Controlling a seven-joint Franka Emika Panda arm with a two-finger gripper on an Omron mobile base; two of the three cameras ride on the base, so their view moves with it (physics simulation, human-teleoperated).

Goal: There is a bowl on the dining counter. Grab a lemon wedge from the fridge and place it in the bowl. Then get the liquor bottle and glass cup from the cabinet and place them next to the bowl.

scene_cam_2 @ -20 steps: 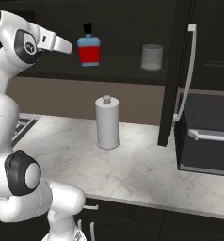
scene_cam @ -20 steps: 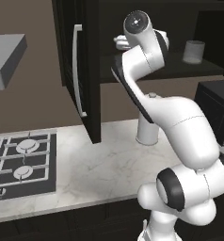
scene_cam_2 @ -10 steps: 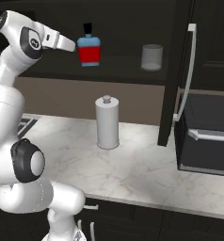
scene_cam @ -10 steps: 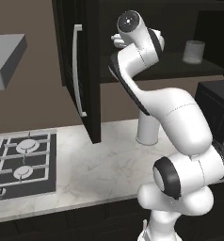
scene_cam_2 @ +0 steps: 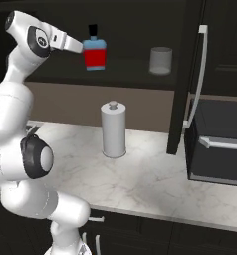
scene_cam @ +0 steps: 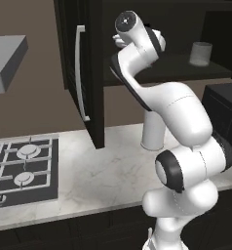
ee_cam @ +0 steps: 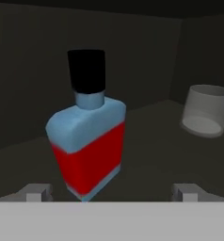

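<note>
Tool (ee_cam: 111, 192) is wide open, holding nothing, its two fingertips (ee_cam: 36, 192) spread just short of the bottle (ee_cam: 88, 150), lined up level with the red body, probably so it can close on the flat sides. Bottle stands upright on the cabinet shelf (scene_cam_2: 130, 74), long axis vertical, black cap up; in the hand view it looks tilted, likely just hand roll. Cup (scene_cam_2: 161, 60) sits upright, mouth up, on the same shelf well apart from the bottle, above and off to the side of a white canister (scene_cam_2: 113, 129) on the surface (scene_cam_2: 150, 179).
</note>
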